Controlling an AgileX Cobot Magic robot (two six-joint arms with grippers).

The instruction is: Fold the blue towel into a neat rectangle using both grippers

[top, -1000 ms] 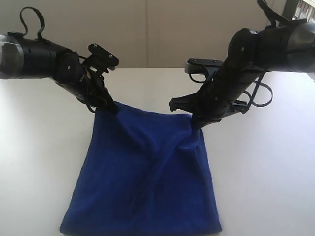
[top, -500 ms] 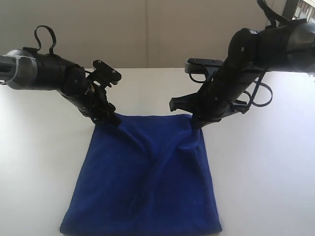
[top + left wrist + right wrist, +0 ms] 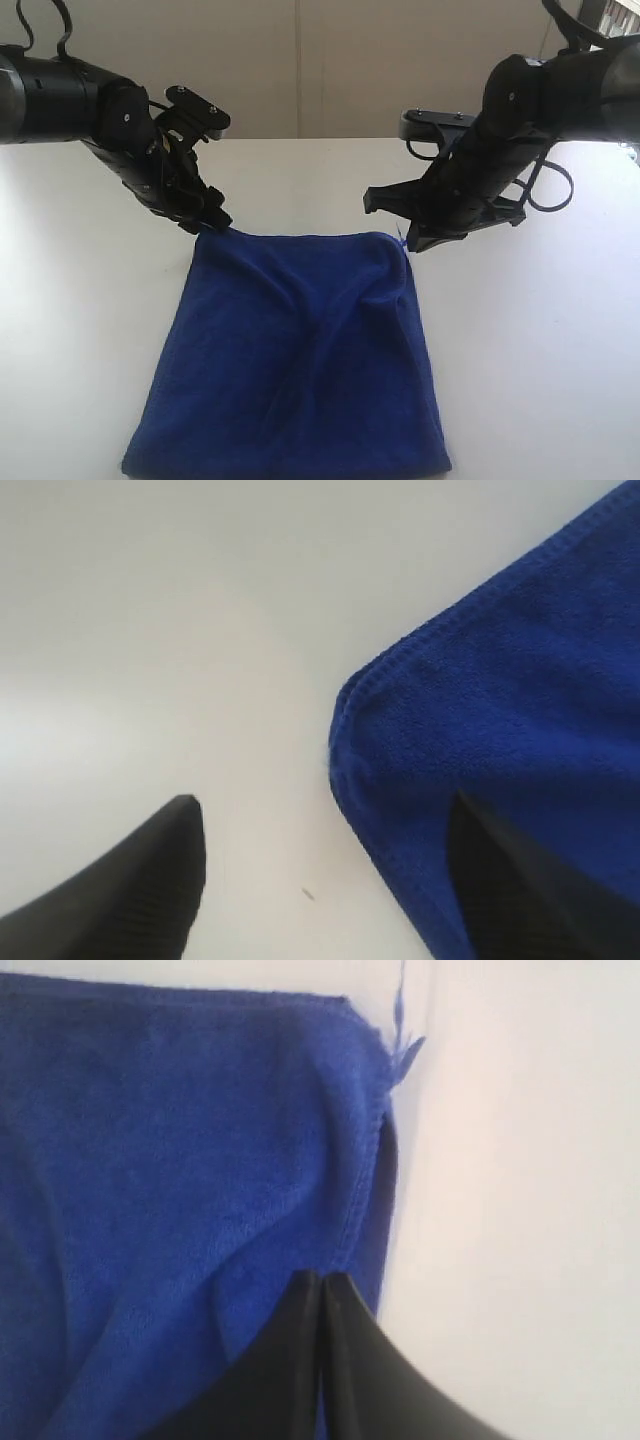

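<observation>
Looking over the white bench [image 3: 560,350], I see the blue towel [image 3: 295,360] lying flat on it, seemingly already doubled over once, which I judge is why both arms sit at its far edge rather than its near one. My left gripper [image 3: 213,222] hovers at the towel's far left corner with its jaws spread wide and the corner lying loose between them. My right gripper [image 3: 408,243] is at the far right corner with jaws pressed shut; whether they pinch any cloth I cannot tell.
</observation>
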